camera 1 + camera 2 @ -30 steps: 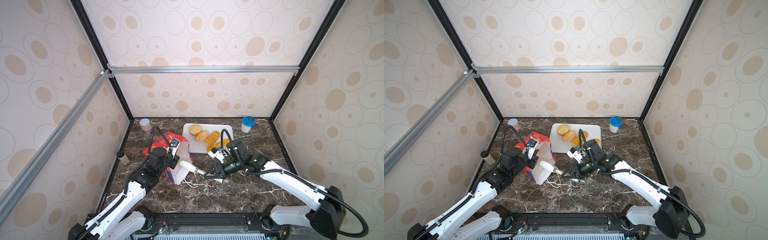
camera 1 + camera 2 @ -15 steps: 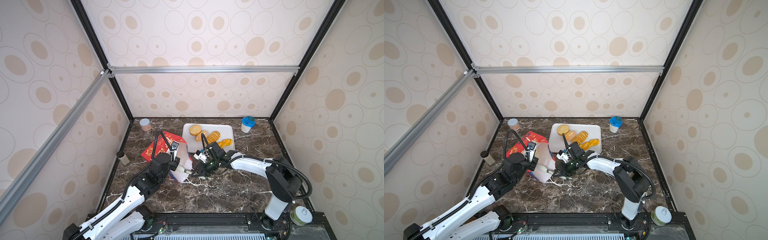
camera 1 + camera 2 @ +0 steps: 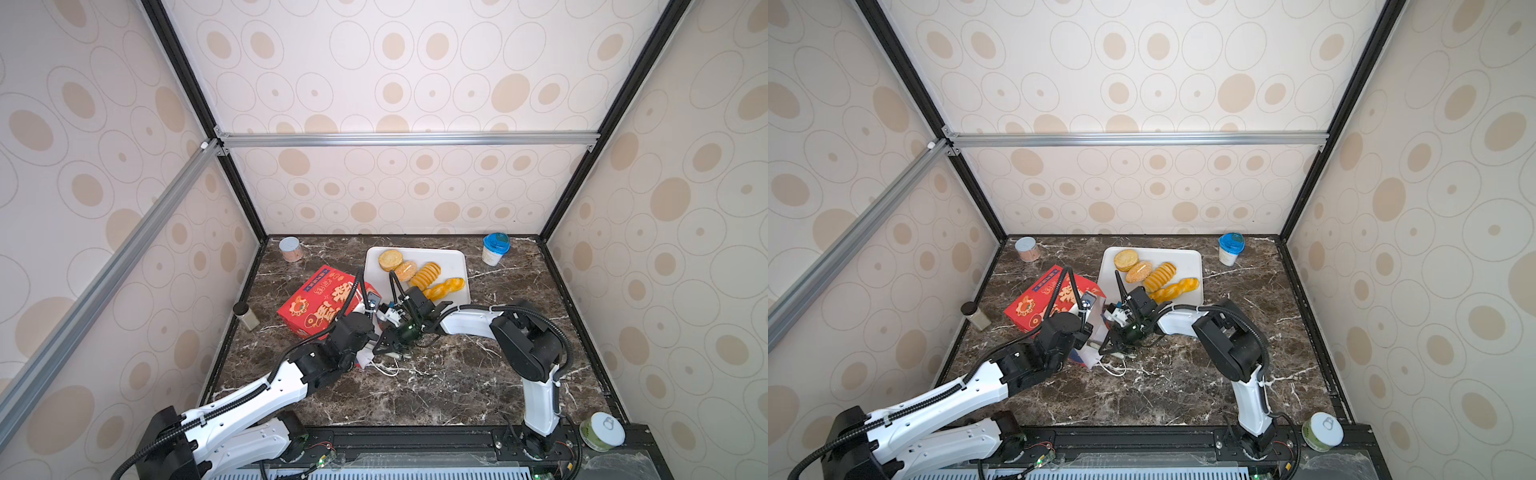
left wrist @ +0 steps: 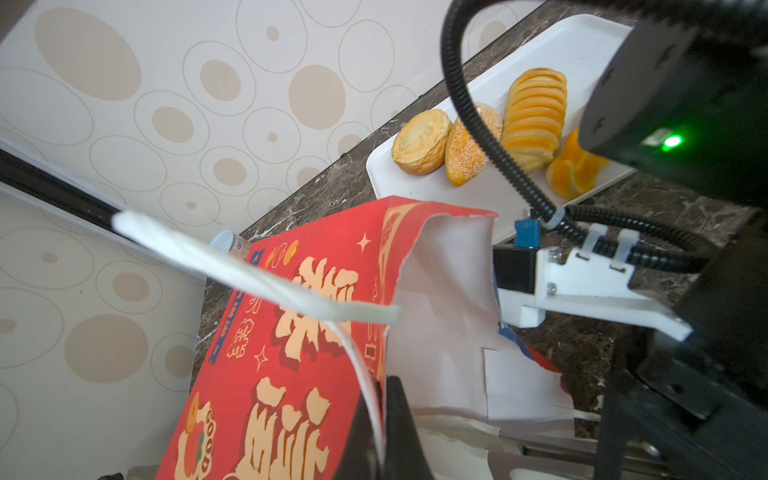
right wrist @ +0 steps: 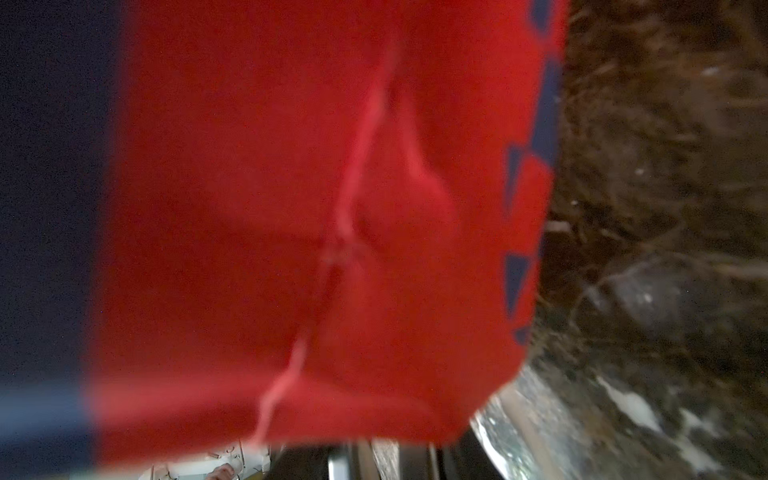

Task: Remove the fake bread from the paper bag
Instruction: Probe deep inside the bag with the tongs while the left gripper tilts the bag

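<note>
**Bag on its side, both grippers at its mouth**

The left gripper is closed tight on the paper bag at its mouth, and a white cord handle comes out from between its fingers. The red bag lies on its side on the table. Its white-lined opening is at this gripper and its bottom end stretches away from it.

The right gripper is at the same opening, just beside the left one. Its wrist view is filled with blurred red paper. Its jaws stand partly open, but I cannot tell whether they hold anything.

Four pieces of bread lie in a row on a white tray behind the right gripper's wrist, apart from the bag. They are a round bun, a seeded oval, a ridged loaf and a braided twist. The twist is the one nearest that wrist.
</note>
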